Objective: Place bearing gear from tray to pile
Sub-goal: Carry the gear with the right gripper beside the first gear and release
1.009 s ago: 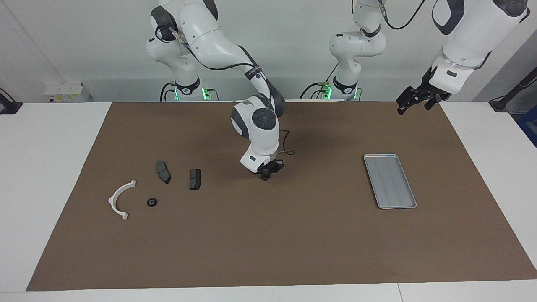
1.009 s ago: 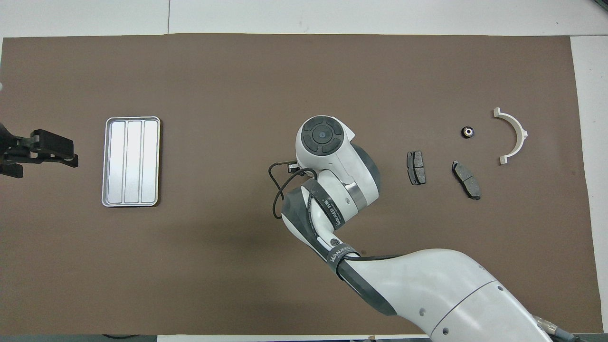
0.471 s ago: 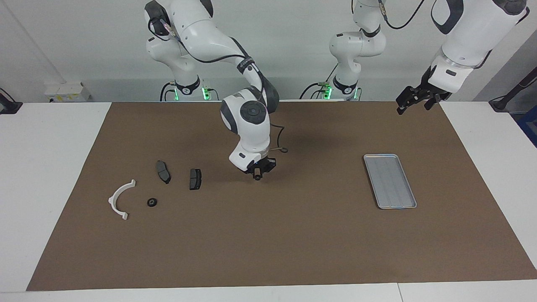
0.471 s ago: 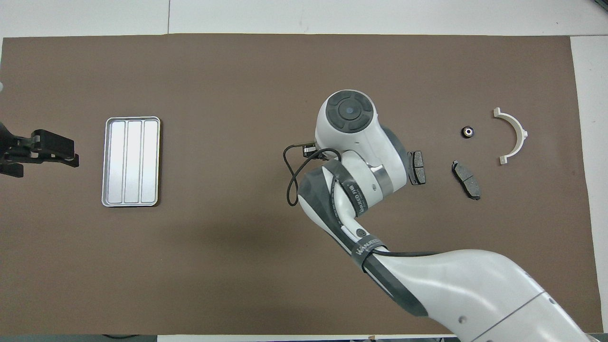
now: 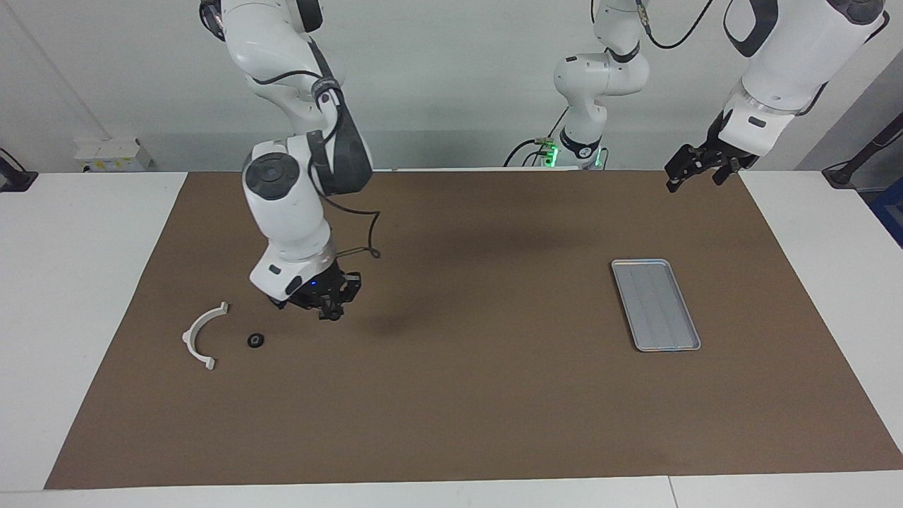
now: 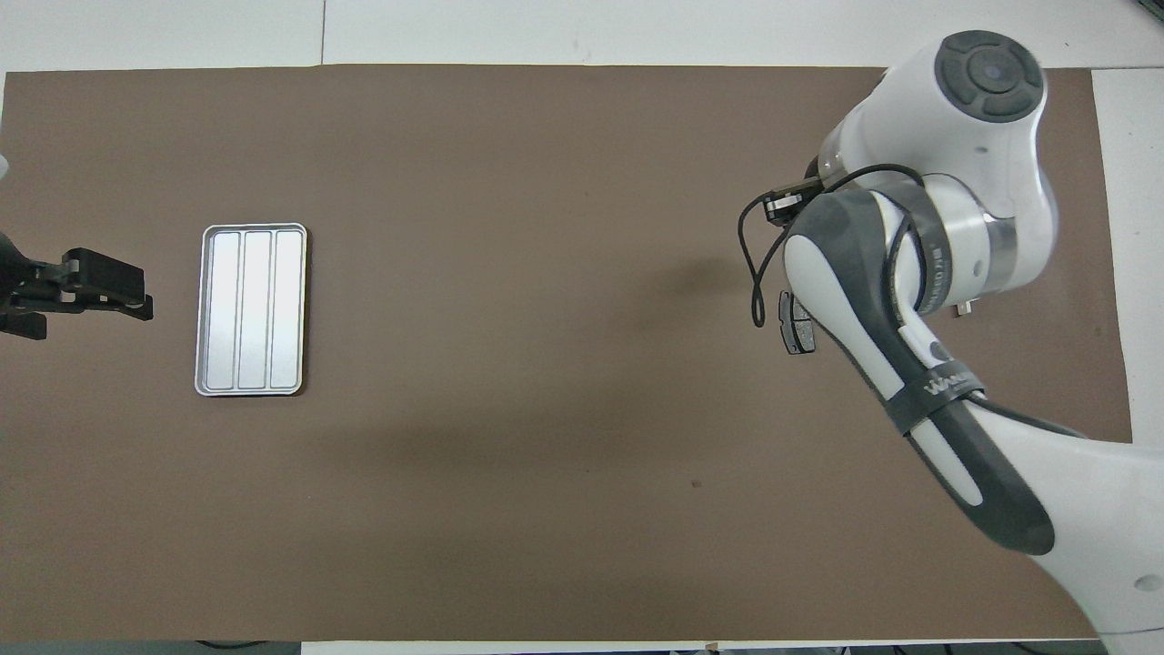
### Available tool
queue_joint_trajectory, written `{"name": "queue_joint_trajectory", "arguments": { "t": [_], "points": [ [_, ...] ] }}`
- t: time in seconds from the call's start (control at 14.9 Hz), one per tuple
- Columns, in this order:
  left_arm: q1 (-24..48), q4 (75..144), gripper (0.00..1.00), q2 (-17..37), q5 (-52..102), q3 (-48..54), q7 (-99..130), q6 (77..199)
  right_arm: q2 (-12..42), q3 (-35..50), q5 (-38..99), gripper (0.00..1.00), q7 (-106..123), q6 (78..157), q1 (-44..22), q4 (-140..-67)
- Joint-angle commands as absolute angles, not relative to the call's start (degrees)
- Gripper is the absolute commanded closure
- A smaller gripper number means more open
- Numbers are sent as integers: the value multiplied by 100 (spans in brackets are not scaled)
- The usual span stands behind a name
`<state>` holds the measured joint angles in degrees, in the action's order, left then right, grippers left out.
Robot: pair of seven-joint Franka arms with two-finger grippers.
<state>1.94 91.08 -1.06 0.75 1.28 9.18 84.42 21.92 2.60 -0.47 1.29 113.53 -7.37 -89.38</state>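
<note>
The right claw [image 5: 330, 312] has swept from the middle of the brown mat [image 5: 451, 395] to the pile at the right arm's end of the table [image 5: 85, 282] within the last second. It now hangs well above the two brake pads, hiding them in the facing view; from overhead only the edge of one brake pad [image 6: 795, 325] shows beside the arm. Its fingertips are slightly apart. Whether a small part sits between them cannot be told.

The tray [image 5: 656, 304] lies bare toward the left arm's end of the table, with no gear on it. A small black bearing gear [image 5: 256, 341] rests on the mat beside the white half-ring bracket [image 5: 200, 336], farther from the robots than the hidden pads and just apart from the claw.

The left claw [image 5: 695, 169] waits in the air, fingers spread wide and holding nothing, near the mat's corner at its own end, clear of the tray.

Judging from the bare tray and the claw's arrival at the pile, the transfer looks nearly finished, with at most a lowering and a release left.
</note>
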Motion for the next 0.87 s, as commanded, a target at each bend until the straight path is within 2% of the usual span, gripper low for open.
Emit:
{"name": "queue_joint_trajectory", "arguments": {
  "t": [0.0,0.61,0.81],
  "points": [
    [193,9229,0,-246,-9,141,853,8517,2259,360,0,100,850,11390,-353,-8903],
    [193,9229,0,-246,-9,149,853,8517,2338,360,9,100,1406,12023,-44,-9518],
    [193,9229,0,-246,-17,141,853,8508,2277,360,18,100,1564,12339,52,-9948]
  ]
}}
